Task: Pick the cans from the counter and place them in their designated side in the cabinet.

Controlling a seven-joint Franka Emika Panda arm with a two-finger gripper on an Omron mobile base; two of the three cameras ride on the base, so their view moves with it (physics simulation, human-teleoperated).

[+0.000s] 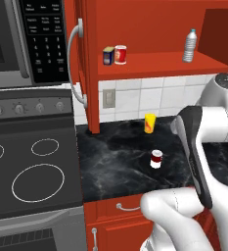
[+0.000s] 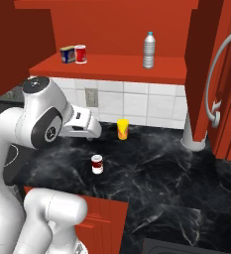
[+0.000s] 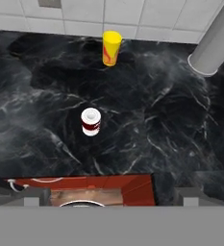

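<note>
On the bench (image 3: 180, 139), the upright maroon can (image 3: 91, 121) may topple if the spread tool descends off-centre.

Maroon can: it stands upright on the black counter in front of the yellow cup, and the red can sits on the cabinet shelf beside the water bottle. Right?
Not quite. The maroon can stands upright on the counter in front of the yellow cup, but the red can sits beside the blue-and-yellow box; the water bottle stands apart, further along the cabinet shelf. The left base view shows this.
</note>
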